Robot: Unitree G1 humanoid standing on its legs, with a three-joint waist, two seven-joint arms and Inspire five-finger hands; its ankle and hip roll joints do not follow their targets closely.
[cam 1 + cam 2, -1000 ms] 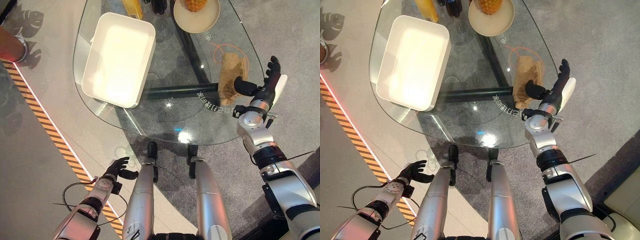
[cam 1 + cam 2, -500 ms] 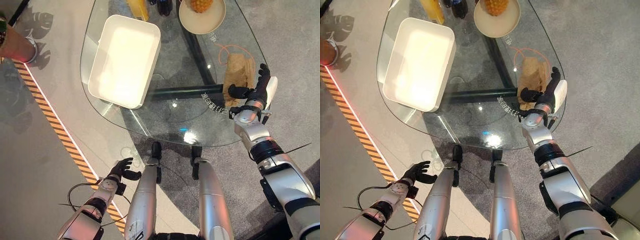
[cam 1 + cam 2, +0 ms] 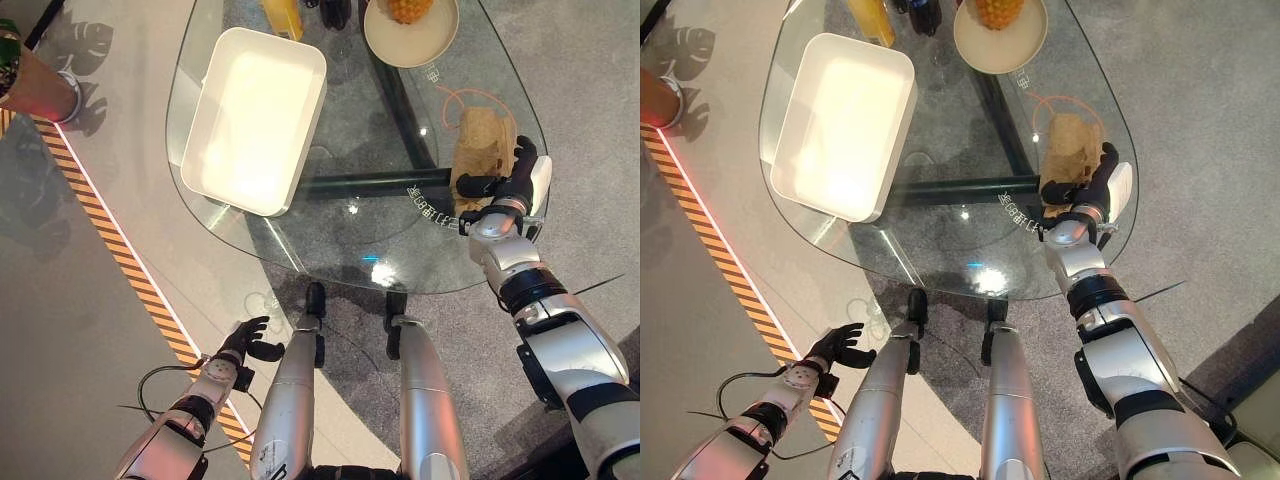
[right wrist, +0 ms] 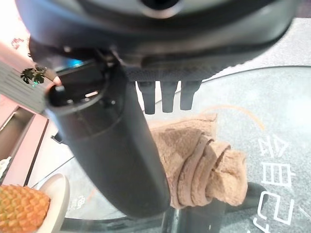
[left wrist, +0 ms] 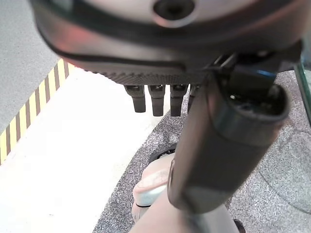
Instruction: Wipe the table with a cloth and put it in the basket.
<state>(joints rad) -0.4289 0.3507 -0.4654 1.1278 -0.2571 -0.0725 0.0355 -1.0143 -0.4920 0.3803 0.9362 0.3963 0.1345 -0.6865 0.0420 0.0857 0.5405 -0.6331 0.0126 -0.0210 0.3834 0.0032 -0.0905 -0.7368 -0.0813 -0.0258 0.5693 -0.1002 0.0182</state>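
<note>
Right robot hand (image 3: 505, 183) sits at the near end of the tan cloth (image 3: 482, 143), fingers straight and thumb spread, nothing grasped yet; the cloth lies bunched on the glass worktop (image 3: 345, 235) near its right edge, so the hand looks set to press or gather it for wiping. Left robot hand (image 3: 243, 341) hangs just off the worktop's edge w/ relaxed fingers, idle (not needed for this reach). The white basket (image 3: 255, 118) waits across the worktop, well apart from the cloth, prob. for the drop-off afterwards.

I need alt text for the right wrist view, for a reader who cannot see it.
The right hand hangs open just above a crumpled tan cloth on the glass table, fingers straight. A pineapple sits on a plate at the lower left.
</note>
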